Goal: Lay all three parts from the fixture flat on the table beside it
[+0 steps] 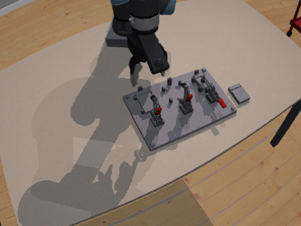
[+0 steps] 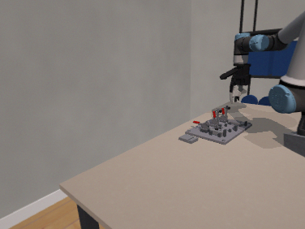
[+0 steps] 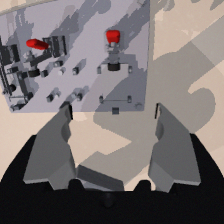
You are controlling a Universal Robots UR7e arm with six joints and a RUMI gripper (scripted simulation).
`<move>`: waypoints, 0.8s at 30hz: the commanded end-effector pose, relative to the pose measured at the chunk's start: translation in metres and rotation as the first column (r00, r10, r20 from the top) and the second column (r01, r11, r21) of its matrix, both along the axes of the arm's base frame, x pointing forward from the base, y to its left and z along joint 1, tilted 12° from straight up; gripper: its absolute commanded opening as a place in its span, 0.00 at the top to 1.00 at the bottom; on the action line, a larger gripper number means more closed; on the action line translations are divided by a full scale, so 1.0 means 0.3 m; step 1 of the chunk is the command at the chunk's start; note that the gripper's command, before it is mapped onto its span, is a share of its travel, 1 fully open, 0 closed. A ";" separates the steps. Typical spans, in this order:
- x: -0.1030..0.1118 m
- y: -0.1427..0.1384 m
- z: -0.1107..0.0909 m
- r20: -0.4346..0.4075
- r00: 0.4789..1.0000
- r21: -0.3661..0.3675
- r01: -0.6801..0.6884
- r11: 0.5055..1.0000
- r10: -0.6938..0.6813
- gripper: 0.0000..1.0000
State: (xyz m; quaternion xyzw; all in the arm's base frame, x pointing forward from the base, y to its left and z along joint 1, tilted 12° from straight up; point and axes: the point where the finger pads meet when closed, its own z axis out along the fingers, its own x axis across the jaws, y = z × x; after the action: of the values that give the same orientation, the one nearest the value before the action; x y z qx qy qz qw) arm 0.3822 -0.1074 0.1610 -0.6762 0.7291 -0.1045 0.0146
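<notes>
The grey fixture plate [image 1: 180, 129] [image 2: 234, 136] [image 3: 136, 47] lies on the table and carries three toggle clamps with red handles: left [image 1: 158, 109], middle [image 1: 189, 97] and right [image 1: 221, 102]. Two of the handles, one [image 3: 113, 36] and the other [image 3: 37, 44], show in the wrist view. One flat grey part [image 1: 238, 93] [image 2: 188, 139] lies on the table just right of the plate. I cannot tell other parts on the plate from the clamps and pins. My gripper [image 1: 148, 72] [image 2: 236, 97] [image 3: 113, 104] is open and empty, hanging above the plate's back left edge.
The arm's base [image 1: 116, 38] stands on the table behind the fixture. The table's curved front edge runs close to the plate's right side, with a dark leg [image 1: 285, 126] below it. A red cart [image 1: 296, 22] stands off the table at the far right.
</notes>
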 end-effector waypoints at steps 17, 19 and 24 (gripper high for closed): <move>-0.076 0.002 -0.022 0.003 1.000 0.000 -0.001 1.000 0.001 0.41; -0.074 0.001 -0.029 0.003 1.000 0.000 -0.001 1.000 0.001 0.41; -0.068 -0.004 -0.066 0.003 1.000 0.000 -0.001 1.000 0.001 0.41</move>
State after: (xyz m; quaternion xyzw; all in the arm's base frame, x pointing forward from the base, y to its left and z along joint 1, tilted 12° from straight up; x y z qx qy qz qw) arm 0.3598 -0.1070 0.1512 -0.6764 0.7288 -0.1049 0.0158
